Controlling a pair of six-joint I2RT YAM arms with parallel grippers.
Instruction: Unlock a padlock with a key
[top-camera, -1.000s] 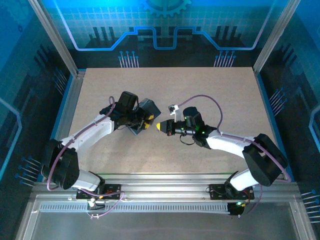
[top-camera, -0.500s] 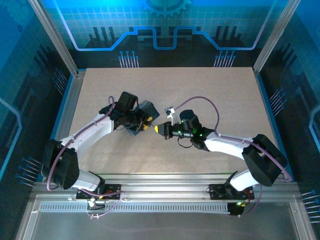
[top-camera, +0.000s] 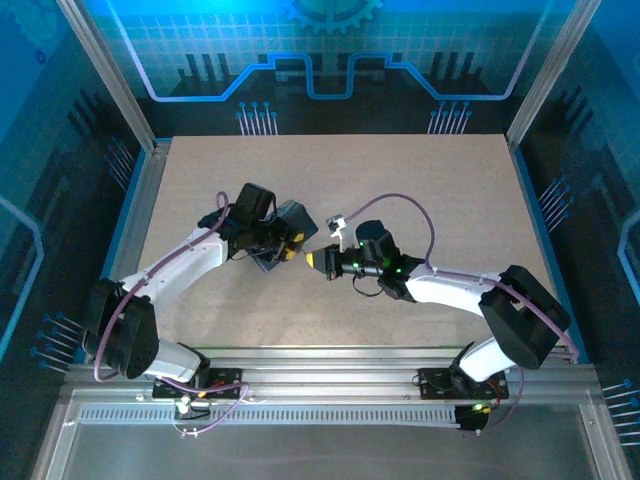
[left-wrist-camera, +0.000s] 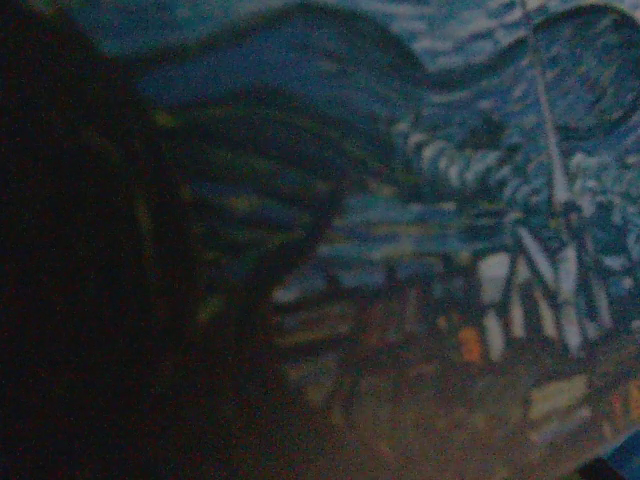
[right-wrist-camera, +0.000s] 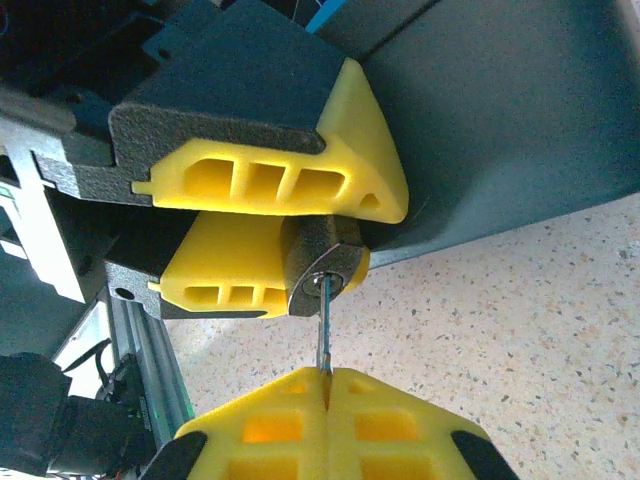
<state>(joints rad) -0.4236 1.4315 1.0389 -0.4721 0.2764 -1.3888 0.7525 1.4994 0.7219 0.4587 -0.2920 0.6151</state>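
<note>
**Padlock** (right-wrist-camera: 318, 250): centre of the right wrist view. The left gripper (right-wrist-camera: 345, 235) has its yellow fingers (right-wrist-camera: 290, 180) clamped on the dark body, with the keyway face turned toward the lower edge. I judge it small, rigid and light, and likely to pivot in the pads under torque.

**Key** (right-wrist-camera: 322, 330): lower centre. The right gripper (right-wrist-camera: 325, 378) has its pads pressed together on the head, and the blade tip meets the keyway. I can't tell how deep it sits. I judge it thin, smooth and easily bent sideways, so I'd grip the flat head and twist only along the blade.

**Box** (right-wrist-camera: 500, 120): dark, in the upper right behind the padlock.

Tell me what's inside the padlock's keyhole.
The key tip, held by the right gripper. The padlock body hides how deep it goes.
</note>
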